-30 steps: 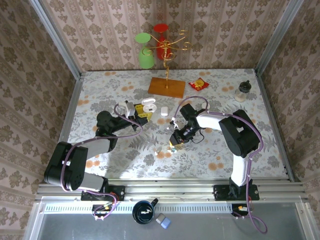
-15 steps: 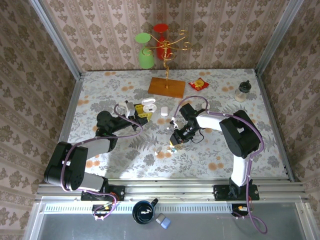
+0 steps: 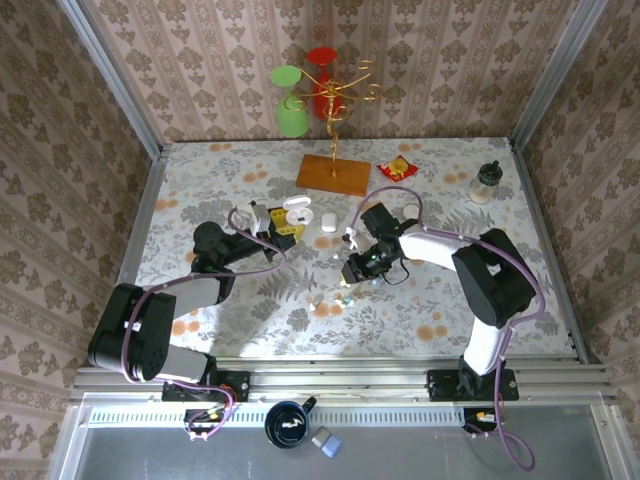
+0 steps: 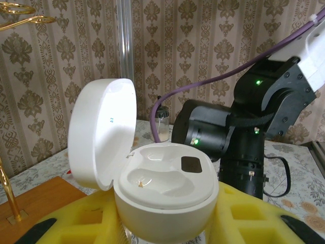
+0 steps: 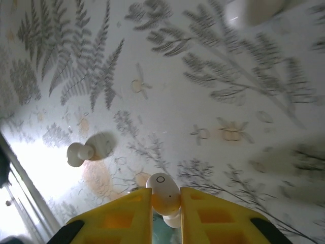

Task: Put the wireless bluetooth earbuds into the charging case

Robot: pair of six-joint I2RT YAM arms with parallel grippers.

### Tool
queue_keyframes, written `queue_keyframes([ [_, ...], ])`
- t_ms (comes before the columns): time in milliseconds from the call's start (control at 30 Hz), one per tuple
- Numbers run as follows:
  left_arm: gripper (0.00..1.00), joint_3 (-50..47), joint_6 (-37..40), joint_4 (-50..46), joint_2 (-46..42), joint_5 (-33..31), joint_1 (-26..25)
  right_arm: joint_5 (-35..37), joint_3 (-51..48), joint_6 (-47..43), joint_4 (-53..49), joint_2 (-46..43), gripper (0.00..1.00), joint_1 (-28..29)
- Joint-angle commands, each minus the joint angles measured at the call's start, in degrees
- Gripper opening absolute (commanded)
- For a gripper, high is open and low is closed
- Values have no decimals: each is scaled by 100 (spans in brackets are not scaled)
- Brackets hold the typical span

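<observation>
Fern-print tablecloth [image 5: 203, 101] below, your right gripper [image 5: 165, 204] pinches a white earbud [image 5: 162, 190]; the left gripper [image 4: 163, 226] clamps the open charging case [image 4: 152, 203]. Carry it over slowly, lined up with an empty well.

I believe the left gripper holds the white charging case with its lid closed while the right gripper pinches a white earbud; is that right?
Not quite: the lid stands open, as the left wrist view shows. Otherwise yes: the left gripper holds the white charging case, and the right gripper pinches a white earbud.
</observation>
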Motion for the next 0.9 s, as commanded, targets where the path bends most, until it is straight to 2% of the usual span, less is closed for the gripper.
queue_keyframes([
  [0,29,-31,94,243,2,-3,26,602,-382,751,695,-257,22,-234],
  [133,29,-40,86,244,13,-8,25,840,-676,1384,1156,-271,23,-313],
  [367,29,-47,81,245,12,-18,30,603,-982,1931,1501,-233,25,-294],
  [733,29,-22,59,266,72,-19,15,262,-1100,2097,1329,-619,38,-245],
  [867,29,-40,59,263,66,-19,6,460,-1022,1868,1127,-783,41,-256],
])
